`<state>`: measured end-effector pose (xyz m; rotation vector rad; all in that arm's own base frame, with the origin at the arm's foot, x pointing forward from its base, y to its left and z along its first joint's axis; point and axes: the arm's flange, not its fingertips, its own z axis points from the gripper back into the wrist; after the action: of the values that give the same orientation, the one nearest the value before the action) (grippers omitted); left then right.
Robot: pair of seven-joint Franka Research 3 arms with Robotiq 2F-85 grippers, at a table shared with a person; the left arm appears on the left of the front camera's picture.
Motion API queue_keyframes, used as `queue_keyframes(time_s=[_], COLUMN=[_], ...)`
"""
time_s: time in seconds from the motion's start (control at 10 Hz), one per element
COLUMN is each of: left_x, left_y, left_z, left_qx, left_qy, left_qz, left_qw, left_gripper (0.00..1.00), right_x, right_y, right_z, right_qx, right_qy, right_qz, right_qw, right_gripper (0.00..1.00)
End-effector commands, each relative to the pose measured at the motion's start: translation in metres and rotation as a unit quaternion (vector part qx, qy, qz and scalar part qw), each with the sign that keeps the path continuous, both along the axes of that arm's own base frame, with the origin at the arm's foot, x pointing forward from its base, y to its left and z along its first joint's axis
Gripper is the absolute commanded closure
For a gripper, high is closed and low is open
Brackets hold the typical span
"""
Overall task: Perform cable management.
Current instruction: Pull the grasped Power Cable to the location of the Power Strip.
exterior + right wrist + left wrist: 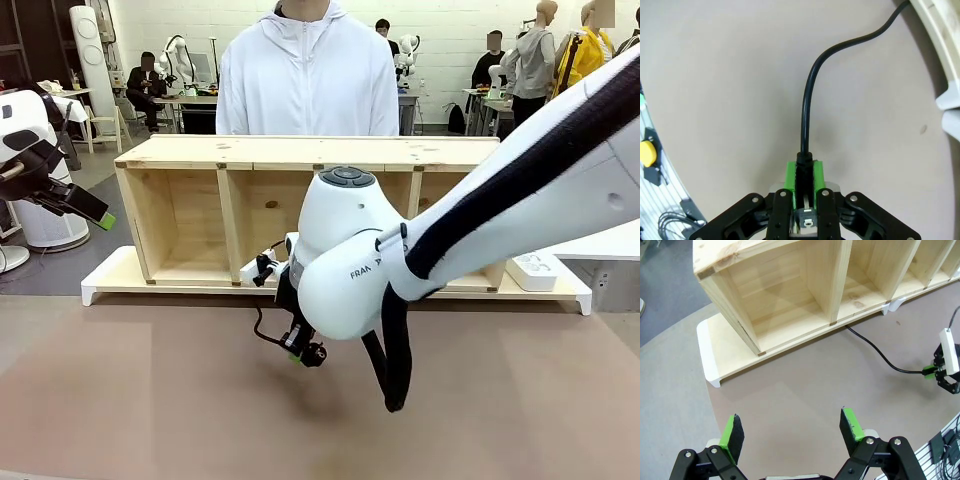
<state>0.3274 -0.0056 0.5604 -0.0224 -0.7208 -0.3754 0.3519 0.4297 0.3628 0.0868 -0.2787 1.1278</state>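
The black cable [808,95] runs across the brown table and ends between the green pads [788,176] of my right gripper [804,175], which is shut on its plug end. In the front view that right gripper [300,347] hangs low over the table's middle, a short loop of cable [258,326] beside it. The left wrist view shows the cable [875,347] coming from under the wooden shelf to the right gripper [939,373]. My left gripper [792,432] is open and holds nothing; it hovers high at the far left [70,205].
A wooden shelf [300,150] with open compartments stands on a white base board [110,275] across the table's far side. A white power strip [533,270] lies at its right end. A person in a white hoodie [308,75] stands behind it.
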Motion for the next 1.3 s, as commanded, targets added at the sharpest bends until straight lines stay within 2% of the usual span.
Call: queue_keyframes(time_s=[0.0, 0.2, 0.3, 1.0, 1.2], left_x=[0.0, 0.0, 0.0, 0.0, 0.0], left_y=[0.0, 0.0, 0.0, 0.0, 0.0], left_z=[0.0, 0.0, 0.0, 0.0, 0.0], left_qx=[-0.007, -0.007, -0.007, -0.007, -0.007], left_qy=[0.001, 0.001, 0.001, 0.001, 0.001], left_qz=[0.004, 0.004, 0.004, 0.004, 0.004], left_qw=[1.0, 1.0, 1.0, 1.0, 1.0], left_gripper=[0.0, 0.0, 0.0, 0.0, 0.0], right_x=[-0.024, -0.035, -0.016, -0.019, -0.017], right_y=[-0.011, -0.021, -0.009, -0.011, -0.06], right_z=[0.001, -0.002, -0.001, -0.001, -0.015], right_qx=[0.007, 0.007, -0.005, -0.005, 0.012], right_qy=[0.003, 0.0, 0.002, 0.002, 0.047], right_qz=[-0.037, -0.063, -0.028, -0.035, -0.08], right_qw=[0.999, 0.998, 1.0, 0.999, 0.996], right_gripper=[0.84, 0.84, 0.84, 0.84, 0.84])
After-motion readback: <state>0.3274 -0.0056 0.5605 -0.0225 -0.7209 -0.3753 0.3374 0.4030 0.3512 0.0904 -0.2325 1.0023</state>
